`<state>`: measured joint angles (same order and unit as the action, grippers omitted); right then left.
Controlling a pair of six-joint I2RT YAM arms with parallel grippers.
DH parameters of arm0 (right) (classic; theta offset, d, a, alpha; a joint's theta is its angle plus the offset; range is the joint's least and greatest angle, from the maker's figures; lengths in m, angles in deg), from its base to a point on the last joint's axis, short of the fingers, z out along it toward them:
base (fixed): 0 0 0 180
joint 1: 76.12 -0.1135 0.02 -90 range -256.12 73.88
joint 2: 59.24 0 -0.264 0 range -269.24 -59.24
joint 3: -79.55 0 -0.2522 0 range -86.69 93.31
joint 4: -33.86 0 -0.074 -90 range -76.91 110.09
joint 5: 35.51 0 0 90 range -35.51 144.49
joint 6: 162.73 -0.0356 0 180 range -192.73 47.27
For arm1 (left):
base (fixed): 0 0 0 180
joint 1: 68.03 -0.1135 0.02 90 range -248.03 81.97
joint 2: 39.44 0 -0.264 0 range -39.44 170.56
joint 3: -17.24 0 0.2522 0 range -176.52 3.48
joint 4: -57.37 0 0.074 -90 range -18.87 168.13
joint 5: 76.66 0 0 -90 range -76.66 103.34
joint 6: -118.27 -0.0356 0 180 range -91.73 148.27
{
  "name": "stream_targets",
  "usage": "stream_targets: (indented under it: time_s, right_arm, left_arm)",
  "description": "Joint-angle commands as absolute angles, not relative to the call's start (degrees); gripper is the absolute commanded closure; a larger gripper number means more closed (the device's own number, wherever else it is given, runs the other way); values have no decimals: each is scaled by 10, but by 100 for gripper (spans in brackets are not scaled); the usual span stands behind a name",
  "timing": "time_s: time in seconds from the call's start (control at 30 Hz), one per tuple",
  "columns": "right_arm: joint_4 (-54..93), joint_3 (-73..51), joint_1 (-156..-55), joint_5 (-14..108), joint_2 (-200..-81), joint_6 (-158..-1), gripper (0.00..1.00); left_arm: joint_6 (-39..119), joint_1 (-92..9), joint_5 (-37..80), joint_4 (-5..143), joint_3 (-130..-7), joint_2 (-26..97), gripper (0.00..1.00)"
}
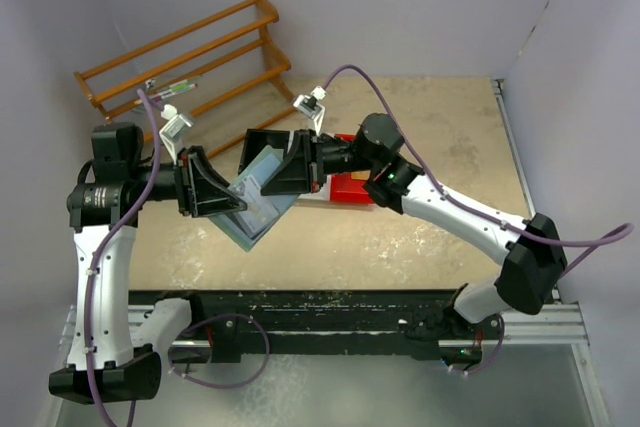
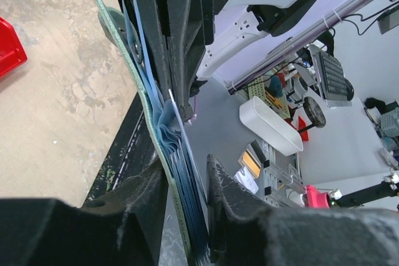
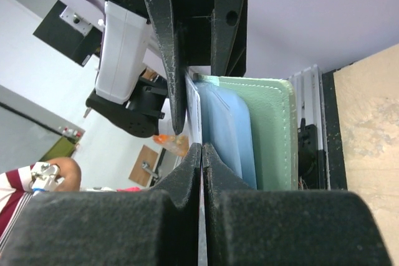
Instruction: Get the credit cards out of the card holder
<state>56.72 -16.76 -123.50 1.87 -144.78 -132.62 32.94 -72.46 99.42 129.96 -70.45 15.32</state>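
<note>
- Top view: both arms meet over the left half of the table (image 1: 420, 237), about midway between its near and far edges.
- The card holder (image 1: 258, 209) hangs between them, opened and tilted, pale teal inside facing up.
- The left gripper (image 1: 232, 199) has it from the left, the right gripper (image 1: 272, 187) comes in from the right; the jaws are too small to read here.
- Behind the right wrist sits a red bin (image 1: 352, 187) near the table's middle. A black bin (image 1: 262, 139) lies further towards the far edge, and a wooden rack (image 1: 190, 47) fills the far left corner.
- Left wrist view: the left gripper (image 2: 186, 172) stands partway apart with the card holder (image 2: 149, 113) edge-on between its fingers, green cover on one side and blue pockets on the other.
- Both fingers look pressed against it, so it has hold of the holder.
- The right gripper's fingers (image 2: 159, 23) reach in from above, and the red bin (image 2: 9, 48) peeks in at the left edge.
- Right wrist view: the right gripper (image 3: 201, 154) is pinched fully together on a thin silvery card (image 3: 194, 113).
- That card stands just beside the blue pockets of the card holder (image 3: 274, 129), on the side away from the green cover.
- The left gripper's fingers (image 3: 162, 42) show at the top of this view.
</note>
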Motion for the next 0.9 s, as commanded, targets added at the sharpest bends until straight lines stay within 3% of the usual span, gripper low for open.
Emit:
stream_targets:
  time_s: [0.0, 0.1, 0.43, 0.6, 0.87]
  right_arm:
    - [552, -164, -1231, 72, -1416, -1294, 100]
    - [546, -166, -1231, 73, -1413, -1291, 100]
    - [502, -162, -1229, 70, -1409, -1259, 100]
    - [550, -144, -1233, 42, -1440, -1279, 75]
    - [594, -148, -1235, 9, -1464, -1314, 76]
  left_arm:
    - [315, -722, 1042, 1294, -726, 144, 72]
    - [321, -722, 1039, 1290, -727, 149, 83]
    - [317, -722, 1033, 1294, -730, 151, 82]
    - [306, -722, 1024, 1303, -730, 151, 83]
    - [305, -722, 1018, 1304, -733, 155, 83]
